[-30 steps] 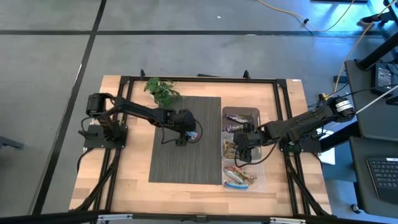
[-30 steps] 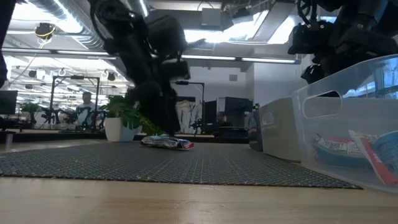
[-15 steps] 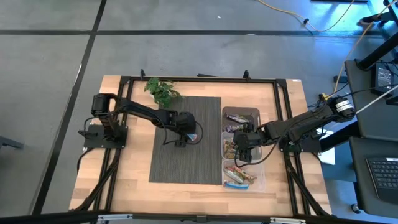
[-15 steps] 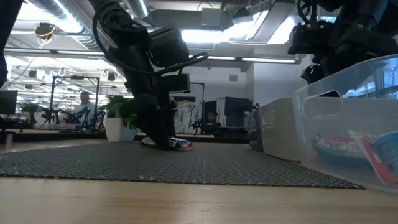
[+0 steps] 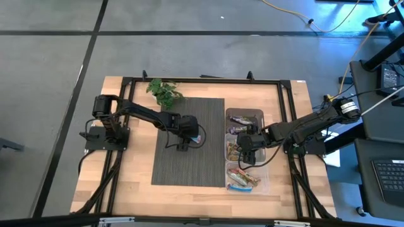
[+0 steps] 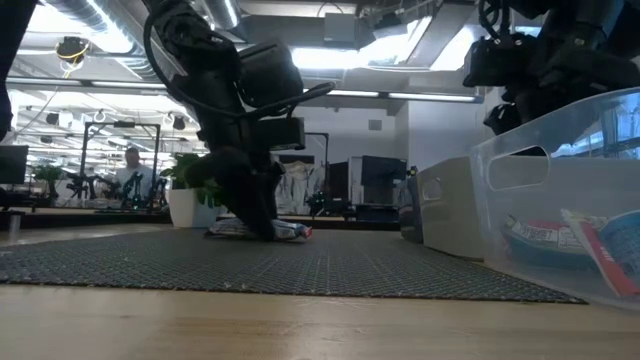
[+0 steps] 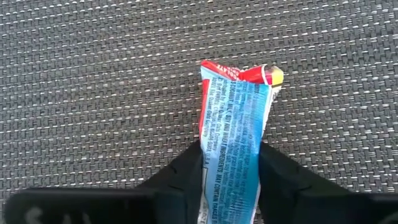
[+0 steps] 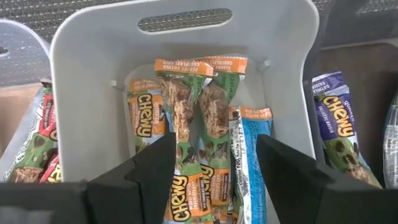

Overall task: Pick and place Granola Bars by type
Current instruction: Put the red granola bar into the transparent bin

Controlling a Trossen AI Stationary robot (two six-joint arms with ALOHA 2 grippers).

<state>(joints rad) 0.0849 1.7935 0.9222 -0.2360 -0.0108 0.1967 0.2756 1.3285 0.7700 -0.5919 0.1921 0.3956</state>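
A blue-white-red granola bar [image 7: 235, 118] lies flat on the dark woven mat [image 5: 189, 161] in the middle of the table. It also shows in the low view [image 6: 292, 231]. My left gripper [image 5: 187, 133] is down at the mat and shut on this bar. My right gripper [image 5: 245, 150] hovers open and empty over the middle grey bin [image 8: 93, 81]. That bin holds orange-tan bars [image 8: 205, 118] and one blue bar [image 8: 255, 155]. My left gripper pinches the bar's two long edges [image 7: 205, 163] between its two fingers [image 7: 181, 174], one on each side, back from the red crimped end [image 7: 239, 71]. The fingers slant down from above. The bar lies flat on the mat, running lengthwise out from between them.
Three bins stand in a row right of the mat: a far one with purple-brown bars [image 5: 243, 120], the middle one, and a near clear one [image 6: 560, 190] with blue-white-red bars [image 5: 242, 180]. A green plant in a white pot stands at the mat's far left corner.
My left gripper has come down onto the blue-white-red bar on the mat and shifted a little toward the table's left. The bar stays on the mat.
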